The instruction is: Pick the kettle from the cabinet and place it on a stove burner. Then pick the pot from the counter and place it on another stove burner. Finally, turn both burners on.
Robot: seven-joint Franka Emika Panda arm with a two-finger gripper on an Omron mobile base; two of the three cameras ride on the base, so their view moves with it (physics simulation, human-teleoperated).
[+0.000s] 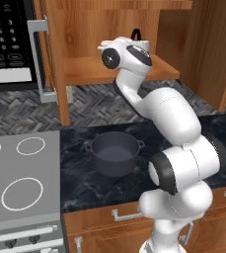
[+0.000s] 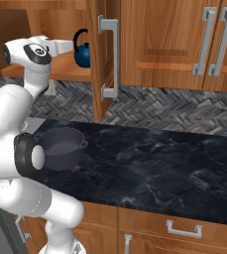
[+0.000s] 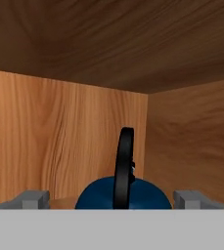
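Observation:
The dark-blue kettle (image 3: 133,195) sits on the plank shelf of the open wooden cabinet (image 1: 92,69), its black arched handle (image 3: 124,161) edge-on to the hand view. My gripper (image 3: 112,200) is open inside the cabinet, one fingertip on each side of the kettle and both apart from it. From the right base view, the kettle (image 2: 83,53) stands just beyond my hand. The dark-grey pot (image 1: 114,153) rests lidless on the black marble counter (image 1: 85,185), right of the grey cooktop with its small white burner ring (image 1: 30,146).
The cabinet door (image 2: 101,49) stands open toward me, its silver bar handle close to my wrist. A black microwave (image 1: 8,44) hangs left of the cabinet. Larger burner rings (image 1: 21,193) and front knobs (image 1: 11,243) mark the cooktop. Drawers run below the counter (image 2: 159,158).

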